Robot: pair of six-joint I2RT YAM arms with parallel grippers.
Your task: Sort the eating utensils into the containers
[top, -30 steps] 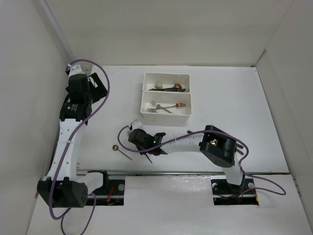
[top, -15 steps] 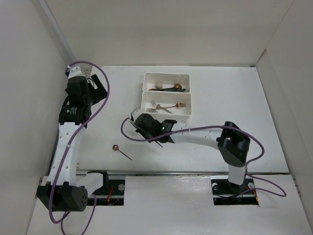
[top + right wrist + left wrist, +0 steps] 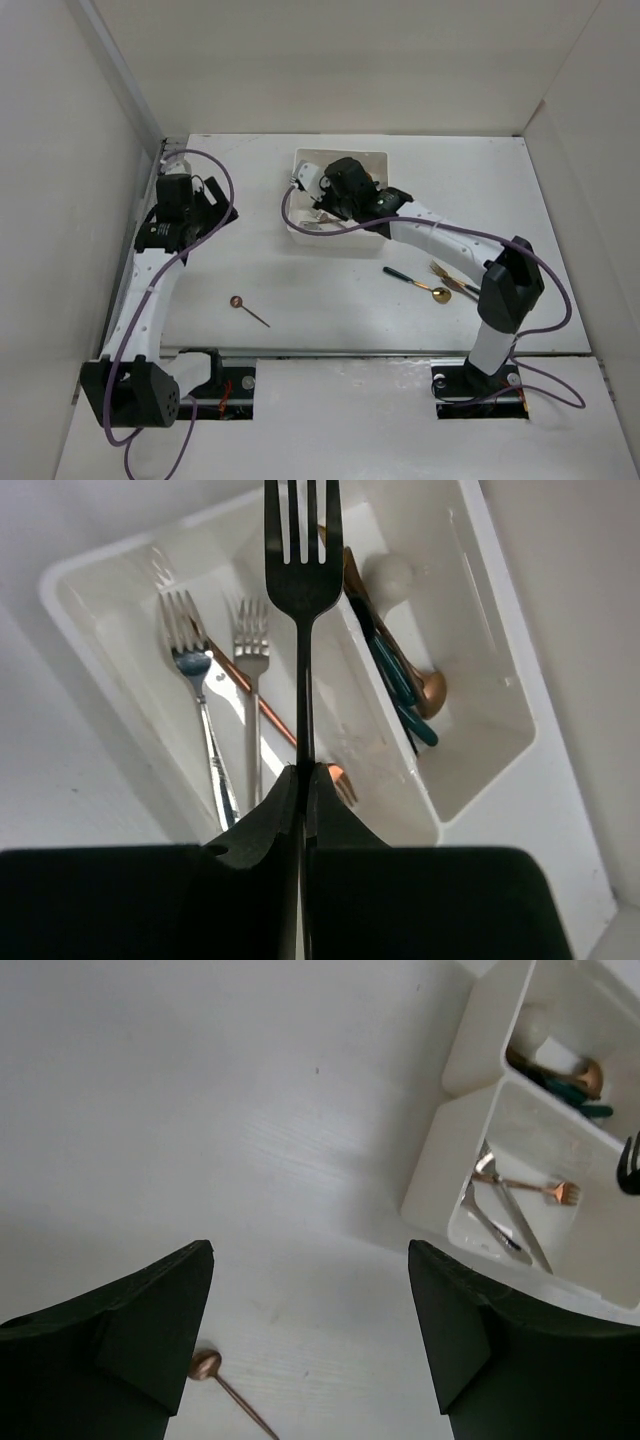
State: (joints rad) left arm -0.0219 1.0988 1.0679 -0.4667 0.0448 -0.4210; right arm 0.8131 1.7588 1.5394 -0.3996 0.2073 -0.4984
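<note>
Having carried the black fork [image 3: 303, 580] from the middle of the table [image 3: 330, 300] up to twelve o'clock, we hold it clamped in our right gripper [image 3: 303, 780] above the joined trays [image 3: 340, 152], ready for release, left gripper [image 3: 310, 1340] open at nine o'clock.

Two trays [image 3: 340, 152] — five forks [image 3: 303, 570], two loose spoons [image 3: 237, 301]

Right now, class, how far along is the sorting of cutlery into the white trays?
Done: several forks lie in the nearer white plastic tray, spoons in the farther one. In hand: the right claw grips a black metal fork above the trays. Left: a copper spoon, a green-handled gold spoon and a gold fork on the table.
</note>
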